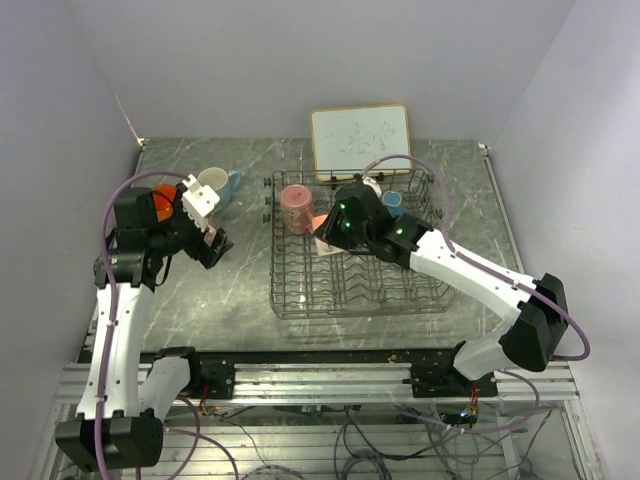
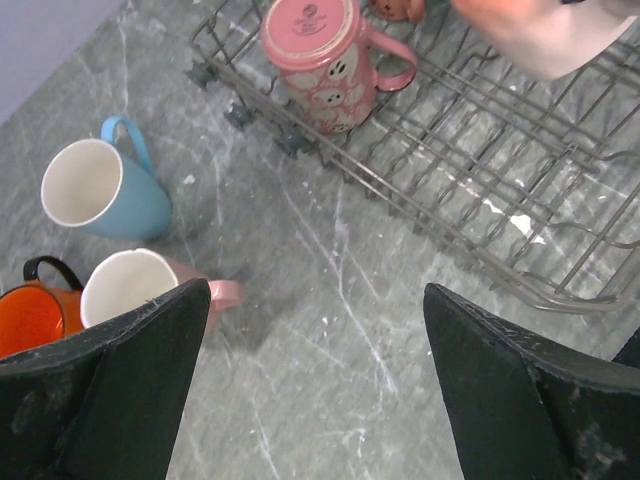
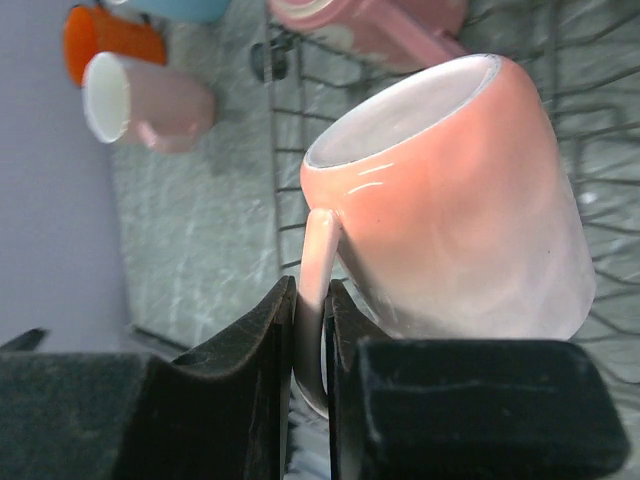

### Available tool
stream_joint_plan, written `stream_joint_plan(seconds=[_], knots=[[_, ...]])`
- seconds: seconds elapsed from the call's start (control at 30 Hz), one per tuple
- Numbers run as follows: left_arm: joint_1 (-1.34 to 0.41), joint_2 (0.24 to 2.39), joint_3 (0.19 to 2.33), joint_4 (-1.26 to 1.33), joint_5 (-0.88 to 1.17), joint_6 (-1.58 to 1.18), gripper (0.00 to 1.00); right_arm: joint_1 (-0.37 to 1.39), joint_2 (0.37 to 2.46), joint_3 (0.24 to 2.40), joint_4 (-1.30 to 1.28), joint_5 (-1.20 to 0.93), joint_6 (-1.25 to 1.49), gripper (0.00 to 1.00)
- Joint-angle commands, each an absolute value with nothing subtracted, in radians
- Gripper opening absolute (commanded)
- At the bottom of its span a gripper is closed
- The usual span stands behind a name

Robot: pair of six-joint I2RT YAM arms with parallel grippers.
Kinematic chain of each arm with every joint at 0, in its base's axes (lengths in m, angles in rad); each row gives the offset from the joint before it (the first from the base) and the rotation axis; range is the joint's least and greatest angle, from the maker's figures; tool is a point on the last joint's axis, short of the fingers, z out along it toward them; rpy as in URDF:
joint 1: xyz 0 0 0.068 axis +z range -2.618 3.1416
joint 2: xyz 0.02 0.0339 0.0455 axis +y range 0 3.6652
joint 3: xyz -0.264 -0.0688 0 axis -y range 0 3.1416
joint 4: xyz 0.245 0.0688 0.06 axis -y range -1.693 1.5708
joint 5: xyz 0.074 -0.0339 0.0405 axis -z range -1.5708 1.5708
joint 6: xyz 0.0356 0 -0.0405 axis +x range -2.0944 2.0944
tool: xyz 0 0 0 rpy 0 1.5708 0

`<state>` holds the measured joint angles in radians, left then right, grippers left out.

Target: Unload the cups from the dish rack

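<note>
The grey wire dish rack [image 1: 300,300] stands mid-table. My right gripper [image 1: 327,240] is over its left part, shut on the handle of a peach mug [image 3: 450,200]; the handle is pinched between the fingers at the gripper [image 3: 310,292], with the mug tilted above the rack wires [image 3: 290,160]. A pink patterned mug [image 1: 296,208] stands in the rack's far left corner and a teal mug [image 1: 392,203] sits further right. My left gripper [image 1: 212,248] is open and empty over bare table left of the rack, seen in its wrist view [image 2: 315,295].
Three mugs stand on the table far left: light blue [image 2: 105,190], pink [image 2: 135,285] and orange-red [image 2: 35,315]. A wood-framed whiteboard [image 1: 360,138] leans behind the rack. Walls close in on the left, the back and the right.
</note>
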<state>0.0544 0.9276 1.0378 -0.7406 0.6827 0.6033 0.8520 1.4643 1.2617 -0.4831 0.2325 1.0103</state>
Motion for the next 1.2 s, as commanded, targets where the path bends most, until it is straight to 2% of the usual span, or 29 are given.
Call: stream_joint_plan(seconds=[0.0, 0.37, 0.67, 0.97, 1.17], knots=[[0.038, 0.826, 0.942, -0.534, 0.79, 0.539, 0.98, 0.853, 1.409, 1.307, -0.321, 0.078, 1.126, 0.0], [0.0, 0.642, 0.828, -0.304, 0.78, 0.516, 0.97, 0.888, 1.568, 1.515, -0.098, -0.001, 1.448, 0.0], [-0.005, 0.523, 0.717, -0.137, 0.747, 0.598, 0.92, 0.966, 1.686, 1.649, -0.01, 0.005, 1.55, 0.0], [-0.005, 0.477, 0.663, -0.234, 0.77, 0.774, 0.87, 1.008, 1.714, 1.657, 0.065, -0.012, 1.6, 0.0], [-0.005, 0.402, 0.595, -0.11, 0.69, 0.768, 0.87, 1.034, 1.698, 1.619, 0.104, -0.035, 1.617, 0.0]])
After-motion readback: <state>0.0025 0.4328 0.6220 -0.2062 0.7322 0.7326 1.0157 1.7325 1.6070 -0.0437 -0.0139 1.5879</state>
